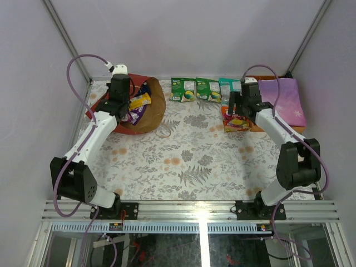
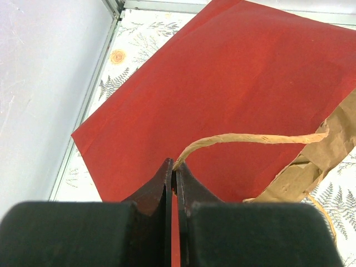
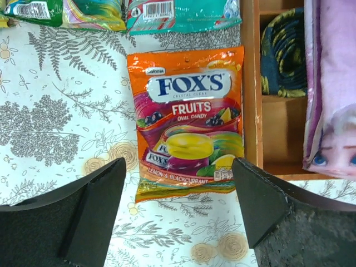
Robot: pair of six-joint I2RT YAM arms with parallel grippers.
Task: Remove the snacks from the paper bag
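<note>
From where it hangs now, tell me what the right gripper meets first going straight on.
Probably the orange candy packet, flat on the table and centred ahead of the open right gripper; how far off is unclear.

I'm counting four snacks (image 1: 207,89) out on the tabletop (image 1: 183,161): two green packets (image 1: 183,89) (image 1: 208,89), one teal packet (image 3: 189,14), one orange packet (image 3: 186,117). Three more packets (image 1: 140,101) show inside the one paper bag (image 2: 233,83), far left. Far right: one soft pink item, one tray (image 3: 250,83).

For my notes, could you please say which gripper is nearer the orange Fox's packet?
Right. The right gripper hangs over the packet; the left gripper is far off at the paper bag, shut on its handle.
</note>
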